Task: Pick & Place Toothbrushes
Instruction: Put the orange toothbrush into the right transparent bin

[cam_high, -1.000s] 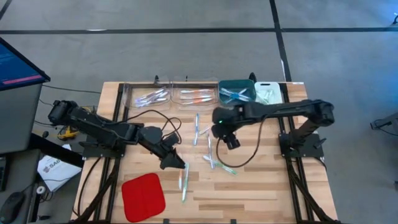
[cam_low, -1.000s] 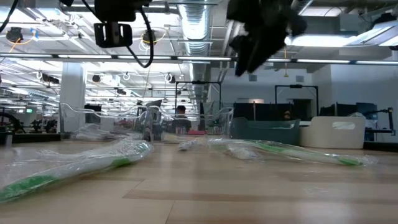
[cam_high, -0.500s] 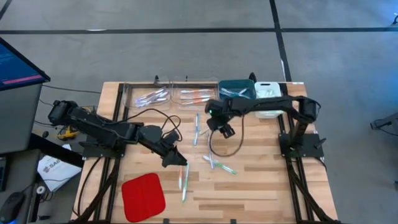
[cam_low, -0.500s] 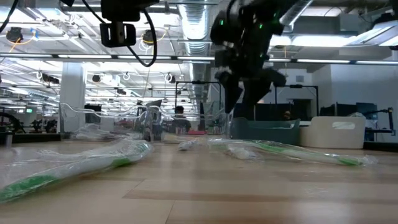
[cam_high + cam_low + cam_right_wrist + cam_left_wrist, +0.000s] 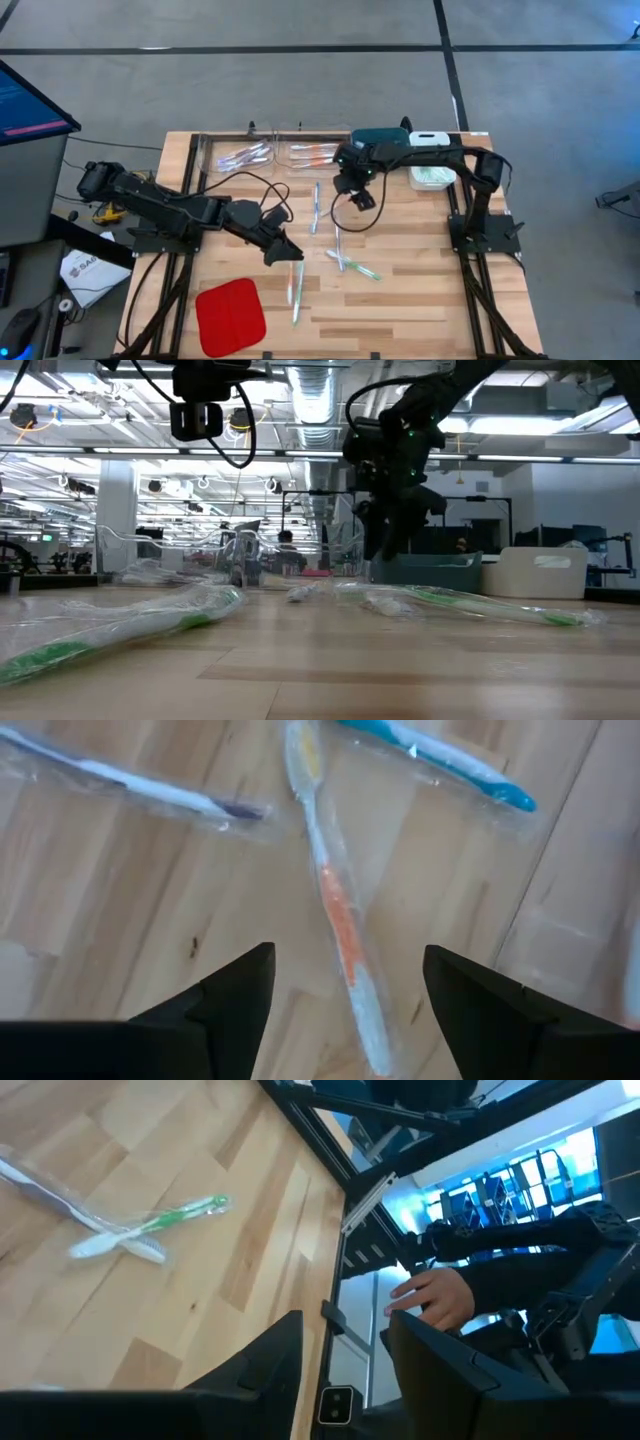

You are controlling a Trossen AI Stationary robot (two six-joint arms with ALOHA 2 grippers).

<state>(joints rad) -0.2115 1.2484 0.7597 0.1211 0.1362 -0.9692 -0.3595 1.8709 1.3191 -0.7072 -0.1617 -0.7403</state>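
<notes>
Toothbrushes (image 5: 338, 252) lie loose on the wood table (image 5: 420, 300) in the view from above, each in a clear wrap, and you can see more of them in the clear bins (image 5: 270, 153) at the far edge, next to a teal bin (image 5: 385, 140) and a white bin (image 5: 432, 165). Your right gripper (image 5: 358, 192) hangs over the loose ones near the teal bin, and your left gripper (image 5: 290, 257) is held well above the table by the brushes close to the red pad (image 5: 230, 312). From table height, you see a green brush (image 5: 120, 628) lying close on one side and another green brush (image 5: 470, 605) farther over, both flat on the wood. The right gripper (image 5: 385, 535) hangs above the table in front of the teal bin (image 5: 425, 572), and you cannot tell from here how its fingers stand. Look through your left wrist camera and you see the two dark fingers (image 5: 265, 1365) apart with nothing between them, a green brush (image 5: 165, 1225) crossed over a clear one on the wood, and a person's hand (image 5: 435, 1295) past the table edge. Look through your right wrist camera and the fingers (image 5: 235, 995) are wide apart and hold nothing. An orange brush (image 5: 335, 915) lies right between them on the wood, a blue brush (image 5: 450, 760) lies just past it, and a brush with a dark tip (image 5: 150, 788) lies off to the side.
</notes>
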